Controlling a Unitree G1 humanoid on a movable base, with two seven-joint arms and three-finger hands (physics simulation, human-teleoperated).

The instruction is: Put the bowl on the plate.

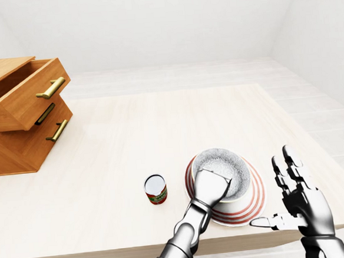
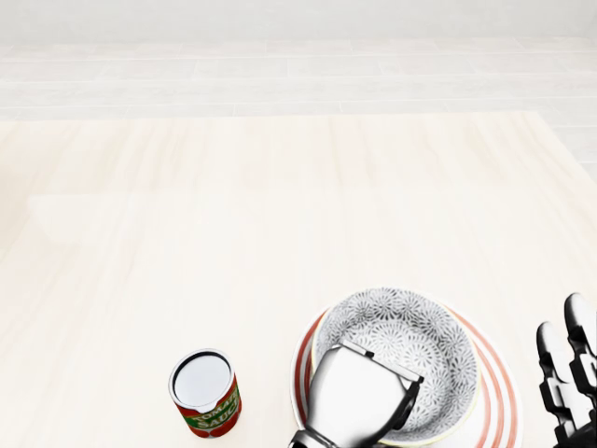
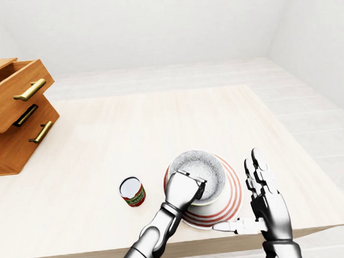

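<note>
A grey-and-white patterned bowl (image 2: 410, 334) sits inside a white plate with red rings (image 2: 499, 392) near the bottom right of the head view. My left hand (image 2: 366, 378) comes up from the bottom edge. Its fingers are closed over the bowl's near rim, and its silver back hides that part of the bowl. In the left-eye view my right hand (image 1: 294, 194) stands open just right of the plate, fingers spread upward and thumb pointing toward the plate, touching nothing.
A red tomato sauce can (image 2: 205, 392) stands upright on the pale wooden table (image 2: 280, 215), left of the plate. A wooden drawer unit (image 1: 17, 116) with its top drawer pulled open sits at the table's left. The table's near edge (image 1: 80, 256) runs just below the plate.
</note>
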